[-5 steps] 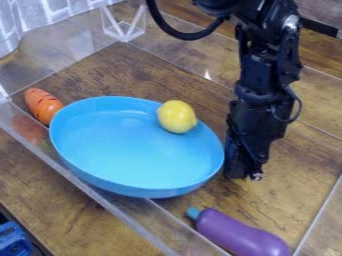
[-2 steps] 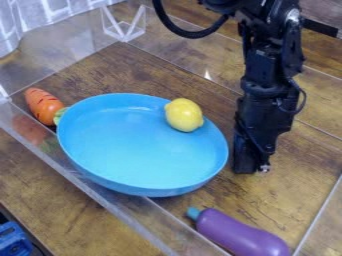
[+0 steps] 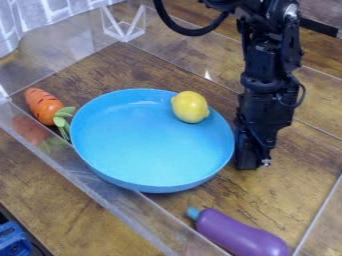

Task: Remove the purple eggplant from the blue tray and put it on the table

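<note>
plainly glossy purple, the long rounded eggplant, green-tipped; gripper's opening and hold unclear

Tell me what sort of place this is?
Probably a robot test bench: a black arm reaches over a wood-grain table bordered by clear walls, with toy-like food such as the eggplant.

The glossy purple eggplant lies on its side at five o'clock, outside my round, shallow, bright blue tray; its green cap points to ten o'clock. Under my tray, which sits upright, spreads the dark brown wood-grain table.
</note>
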Robot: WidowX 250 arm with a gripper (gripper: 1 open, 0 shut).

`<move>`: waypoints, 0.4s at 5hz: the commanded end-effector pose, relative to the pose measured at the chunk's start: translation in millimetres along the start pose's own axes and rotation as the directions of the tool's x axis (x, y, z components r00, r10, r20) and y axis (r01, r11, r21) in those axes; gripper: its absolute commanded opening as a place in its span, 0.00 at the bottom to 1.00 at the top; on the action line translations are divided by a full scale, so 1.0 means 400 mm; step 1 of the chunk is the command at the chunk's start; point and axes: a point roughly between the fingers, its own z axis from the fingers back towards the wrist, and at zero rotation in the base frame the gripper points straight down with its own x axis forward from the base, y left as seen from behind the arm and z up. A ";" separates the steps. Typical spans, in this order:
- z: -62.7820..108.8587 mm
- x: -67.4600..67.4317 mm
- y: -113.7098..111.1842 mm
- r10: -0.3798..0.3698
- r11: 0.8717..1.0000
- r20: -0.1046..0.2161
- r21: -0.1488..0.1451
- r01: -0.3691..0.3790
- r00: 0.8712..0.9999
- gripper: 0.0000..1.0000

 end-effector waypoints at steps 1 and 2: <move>0.042 0.009 0.020 0.017 0.999 0.051 0.032 -0.018 0.999 1.00; 0.040 0.009 0.015 0.020 0.999 0.056 0.031 -0.022 0.998 1.00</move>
